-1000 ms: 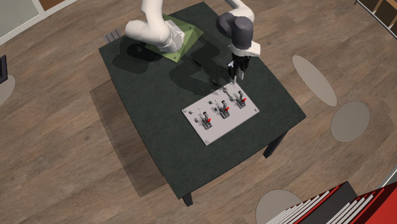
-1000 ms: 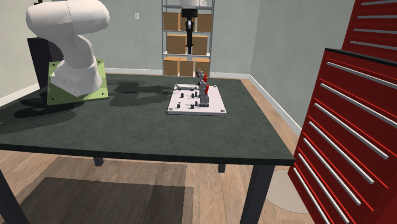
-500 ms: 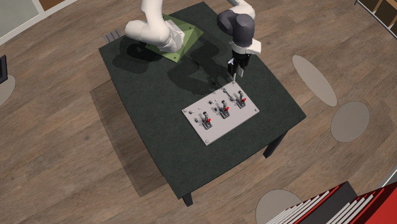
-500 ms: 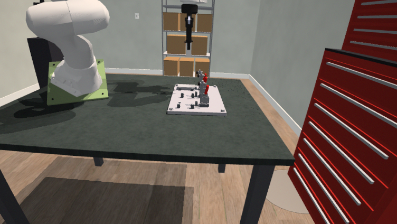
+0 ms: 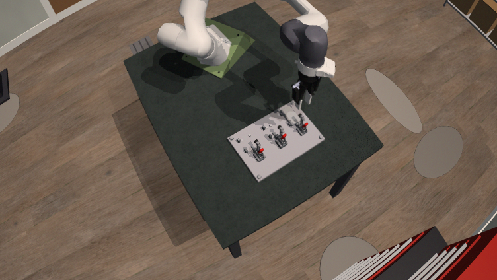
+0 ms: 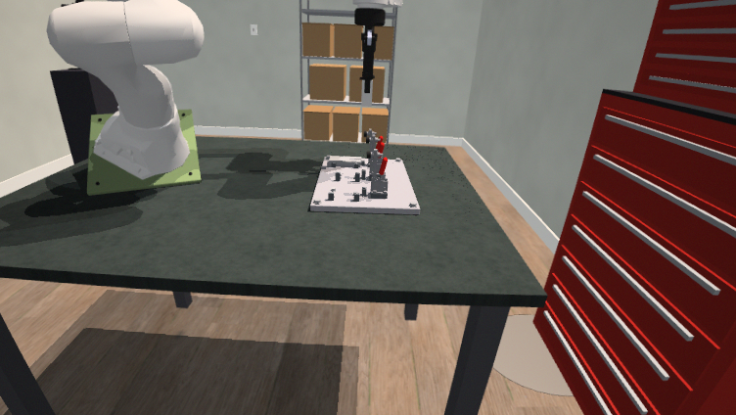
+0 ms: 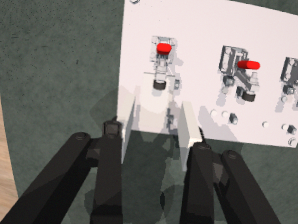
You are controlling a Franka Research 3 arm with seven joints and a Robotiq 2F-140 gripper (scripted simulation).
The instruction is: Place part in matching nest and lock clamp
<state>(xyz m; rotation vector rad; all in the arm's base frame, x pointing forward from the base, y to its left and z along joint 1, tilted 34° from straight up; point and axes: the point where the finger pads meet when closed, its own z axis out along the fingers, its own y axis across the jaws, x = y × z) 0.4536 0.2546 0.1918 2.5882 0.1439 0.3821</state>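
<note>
The light part (image 7: 151, 93) (image 6: 345, 162) lies in the end nest of the fixture plate (image 5: 289, 152) (image 6: 396, 201) (image 7: 200, 25), in front of that nest's clamp (image 5: 301, 127) (image 7: 163, 55). The clamp's bar looks raised, with its black tip above the part's near end. Its red handle (image 5: 305, 125) (image 7: 164, 48) stands up. My gripper (image 5: 304, 102) (image 6: 366, 98) (image 7: 157, 111) is partly open and empty, above the part's far end and clear of it. Exact contact of the part with its pads and blocks is too small to tell.
The middle clamp (image 5: 281, 139) (image 7: 233, 62) and the other end clamp (image 5: 258, 154) (image 6: 379, 185) also have raised bars and red handles. Their nests show small blocks and pads. The arm's green base plate (image 5: 240, 41) (image 6: 144, 185) stands on the dark table (image 5: 194, 139) (image 6: 206, 237).
</note>
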